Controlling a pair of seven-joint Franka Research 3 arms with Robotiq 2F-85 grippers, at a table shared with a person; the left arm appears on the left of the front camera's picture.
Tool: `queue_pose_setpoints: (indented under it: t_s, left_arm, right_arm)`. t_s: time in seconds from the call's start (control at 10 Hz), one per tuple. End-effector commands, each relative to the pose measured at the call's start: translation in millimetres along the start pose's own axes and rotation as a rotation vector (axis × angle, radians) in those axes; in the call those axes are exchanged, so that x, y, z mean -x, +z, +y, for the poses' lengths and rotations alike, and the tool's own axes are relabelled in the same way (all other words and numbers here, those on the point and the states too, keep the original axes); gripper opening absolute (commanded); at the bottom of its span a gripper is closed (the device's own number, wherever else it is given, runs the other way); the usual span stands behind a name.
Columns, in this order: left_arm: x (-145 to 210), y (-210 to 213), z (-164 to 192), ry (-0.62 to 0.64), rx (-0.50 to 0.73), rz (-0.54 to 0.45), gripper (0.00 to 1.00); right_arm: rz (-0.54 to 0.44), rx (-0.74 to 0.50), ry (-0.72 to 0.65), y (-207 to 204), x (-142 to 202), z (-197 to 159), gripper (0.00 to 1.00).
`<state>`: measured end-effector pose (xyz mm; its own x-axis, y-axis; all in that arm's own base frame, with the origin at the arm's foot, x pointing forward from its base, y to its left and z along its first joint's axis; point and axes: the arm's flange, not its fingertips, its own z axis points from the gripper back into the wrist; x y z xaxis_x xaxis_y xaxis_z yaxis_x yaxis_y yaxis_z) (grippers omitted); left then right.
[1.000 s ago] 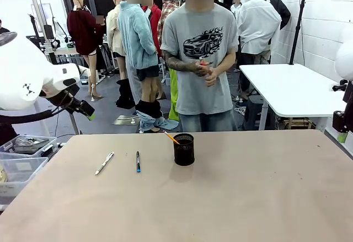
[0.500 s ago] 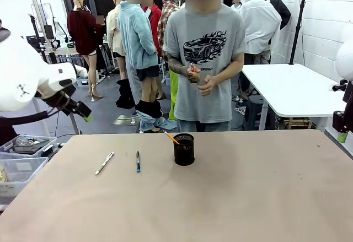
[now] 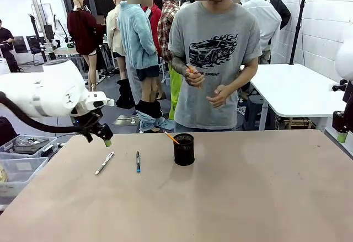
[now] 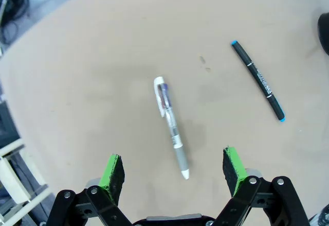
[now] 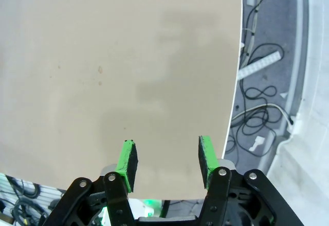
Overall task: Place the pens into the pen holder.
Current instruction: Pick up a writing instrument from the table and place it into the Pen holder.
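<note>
The white pen (image 4: pixel 171 128) lies flat on the tabletop (image 3: pixel 248 198), its long axis slantwise, the far end angled toward the pen holder (image 3: pixel 183 149). Beside it but apart, the dark blue-ended pen (image 3: pixel 138 161) points nearly straight across at the person. An orange pen (image 3: pixel 171 138) leans out over the holder's left rim. My left claw (image 4: pixel 172 159) hovers above the white pen, spread wide and empty. The right claw (image 5: pixel 167 156) is partly open and empty over the tabletop's edge. The person's hand (image 3: pixel 194 78) holds a reddish pen (image 3: pixel 190 69).
</note>
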<state>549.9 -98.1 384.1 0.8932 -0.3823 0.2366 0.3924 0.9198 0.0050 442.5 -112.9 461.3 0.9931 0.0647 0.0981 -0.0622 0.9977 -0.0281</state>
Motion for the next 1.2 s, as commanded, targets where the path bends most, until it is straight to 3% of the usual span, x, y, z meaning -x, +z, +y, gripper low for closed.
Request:
queue_pose_setpoints:
  t_s: [0.0,0.3,1.1]
  left_arm:
    - [-17,-7,14,0.07,0.075,0.062,1.0]
    - [-15,-34,23,0.118,0.063,0.106,1.0]
    - [-9,-89,-2,0.055,0.038,0.189,1.0]
  right_arm:
    - [-0.001,-0.006,0.0,0,0,0,0.61]
    - [-0.001,-0.006,0.0,0,0,0,0.61]
    - [-0.001,-0.006,0.0,0,0,0,0.61]
